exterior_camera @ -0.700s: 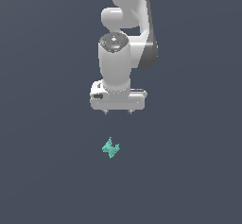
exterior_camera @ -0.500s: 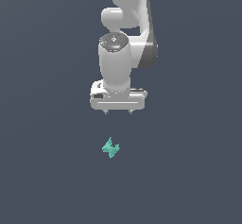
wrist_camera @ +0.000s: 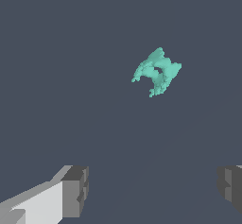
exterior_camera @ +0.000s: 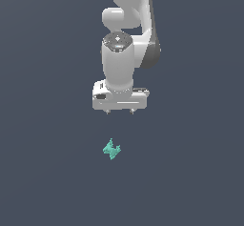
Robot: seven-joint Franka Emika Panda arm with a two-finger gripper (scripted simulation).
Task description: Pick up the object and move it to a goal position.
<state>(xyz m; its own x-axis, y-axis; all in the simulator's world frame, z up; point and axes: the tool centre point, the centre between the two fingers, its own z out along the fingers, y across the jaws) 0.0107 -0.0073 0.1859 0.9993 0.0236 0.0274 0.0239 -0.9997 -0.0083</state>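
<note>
In the exterior view the object (exterior_camera: 111,149), a tiny teal-green jagged piece, lies nearest the camera on the plain dark floor (exterior_camera: 43,172); it sits apart from the robot, below the gripper in that view and a little toward the exterior view's left of the gripper's middle; nothing touches it. Its outline is irregular, with spiky corners and a notch in the middle; in the wrist view the object (wrist_camera: 157,72) reads as slightly longer along a diagonal, though the shape is too ragged to give it a clear heading.

Behind it hangs the gripper (exterior_camera: 120,111), its white body broad across the view, two short fingertips (exterior_camera: 108,111) pointing straight down; the jaws stand wide apart and hold nothing; in the wrist view the two grey pads (wrist_camera: 75,191) show at either side with bare floor between them, and the object lies beyond them, outside the gap.

Farther back the white arm (exterior_camera: 128,10) rises out of the top of the exterior view, its wrist vertical above the gripper.

Against the frames from a moment ago the gripper and the arm's wrist have shifted slightly right and up in the exterior view; the object sits in the same place.
</note>
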